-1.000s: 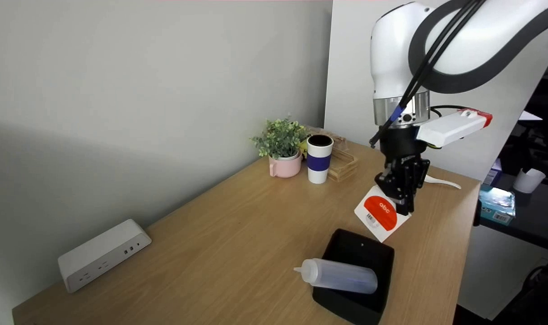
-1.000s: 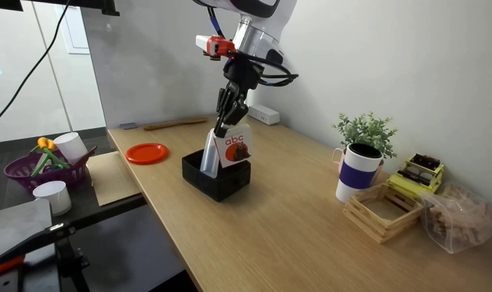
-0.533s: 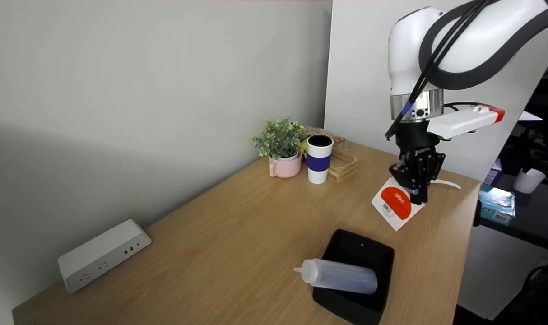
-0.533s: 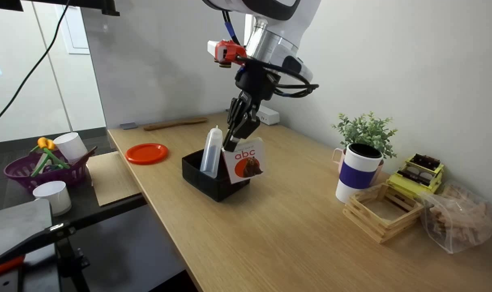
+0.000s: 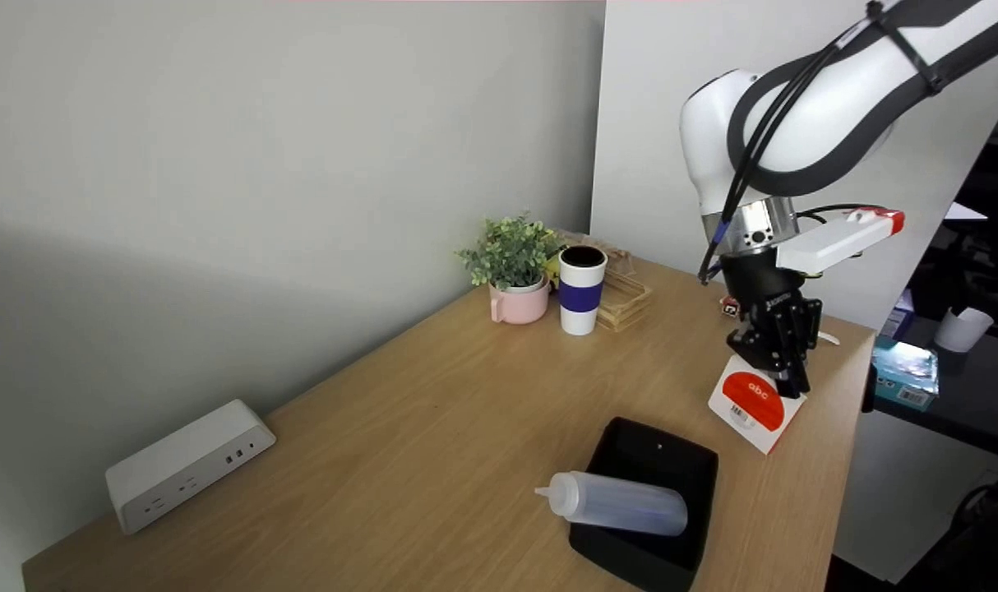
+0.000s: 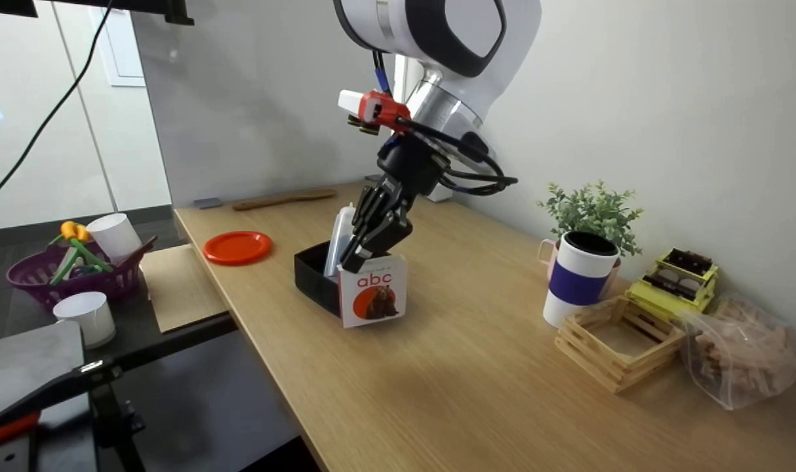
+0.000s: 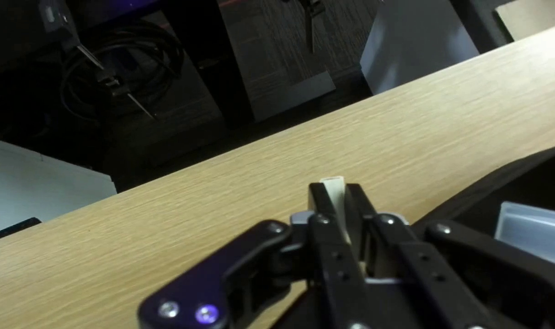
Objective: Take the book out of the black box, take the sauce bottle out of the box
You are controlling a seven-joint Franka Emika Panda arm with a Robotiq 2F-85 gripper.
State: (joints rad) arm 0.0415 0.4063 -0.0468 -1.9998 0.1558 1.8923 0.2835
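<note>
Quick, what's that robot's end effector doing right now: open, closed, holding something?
End effector: closed, holding the book near a corner.

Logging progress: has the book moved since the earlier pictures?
Yes: in an exterior view, the book has shifted picture-right relative to the stationary black box.

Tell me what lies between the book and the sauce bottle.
In an exterior view, a strip of tabletop, then part of the black box, shows between the book and the sauce bottle.
</note>
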